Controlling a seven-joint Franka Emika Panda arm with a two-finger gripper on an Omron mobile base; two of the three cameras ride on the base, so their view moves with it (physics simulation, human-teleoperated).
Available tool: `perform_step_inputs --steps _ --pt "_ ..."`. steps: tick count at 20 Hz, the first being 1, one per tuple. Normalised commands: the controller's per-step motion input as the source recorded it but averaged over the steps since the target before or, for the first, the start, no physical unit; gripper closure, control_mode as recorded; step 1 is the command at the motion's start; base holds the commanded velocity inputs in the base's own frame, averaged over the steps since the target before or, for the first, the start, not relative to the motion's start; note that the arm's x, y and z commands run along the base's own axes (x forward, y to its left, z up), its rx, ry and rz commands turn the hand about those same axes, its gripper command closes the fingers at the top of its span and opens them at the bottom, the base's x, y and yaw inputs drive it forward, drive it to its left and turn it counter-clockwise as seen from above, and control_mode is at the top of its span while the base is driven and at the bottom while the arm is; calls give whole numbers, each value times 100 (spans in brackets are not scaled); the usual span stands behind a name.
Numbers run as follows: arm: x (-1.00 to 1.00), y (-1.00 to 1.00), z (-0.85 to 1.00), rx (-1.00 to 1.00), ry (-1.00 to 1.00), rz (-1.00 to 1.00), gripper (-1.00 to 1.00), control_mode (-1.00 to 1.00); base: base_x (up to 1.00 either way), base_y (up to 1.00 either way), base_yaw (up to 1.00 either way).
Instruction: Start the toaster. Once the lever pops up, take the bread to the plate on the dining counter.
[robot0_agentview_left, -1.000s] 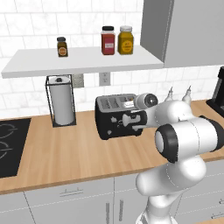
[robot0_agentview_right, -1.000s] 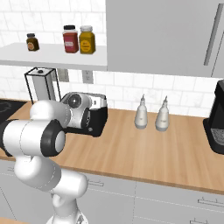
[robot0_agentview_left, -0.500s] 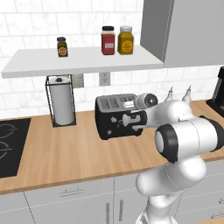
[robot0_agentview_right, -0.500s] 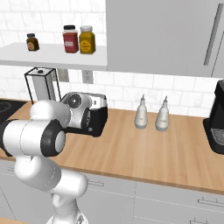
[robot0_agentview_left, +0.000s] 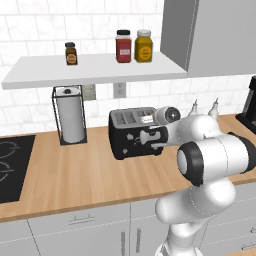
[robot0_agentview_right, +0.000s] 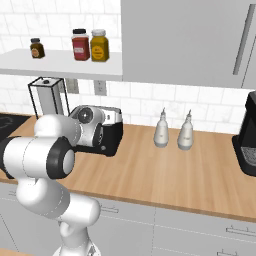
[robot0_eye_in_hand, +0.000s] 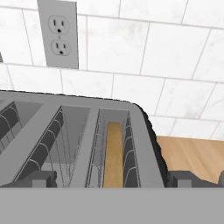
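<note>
I'm looking down the hand view and the toaster (robot0_eye_in_hand: 78, 144) fills the lower half of the frame, its grey slotted top running from the left edge to right of centre. The bread (robot0_eye_in_hand: 113, 155) sits deep in the rightmost slot, a tan strip just below centre. My tool (robot0_eye_in_hand: 107, 178) has its two dark tips spread wide at the bottom edge, one at lower left, one at lower right, clear of the bread. A wall outlet (robot0_eye_in_hand: 59, 35) shows in the upper left. In the left base view the toaster (robot0_agentview_left: 131, 134) stands mid-frame on the wooden table (robot0_agentview_left: 75, 175), with the paper towel roll (robot0_agentview_left: 70, 115) to its left, beneath the shelf (robot0_agentview_left: 95, 70).
</note>
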Motion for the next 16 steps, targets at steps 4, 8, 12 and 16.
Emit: perform_step_inputs --steps 4,8,12,16 --pt "0 0 0 0 0 0 -100 -100 0 0 0" --pt "0 0 0 0 0 0 -100 -100 0 0 0" --pt "0 0 0 0 0 0 -100 -100 0 0 0" --pt "0 0 0 0 0 0 -100 -100 0 0 0"
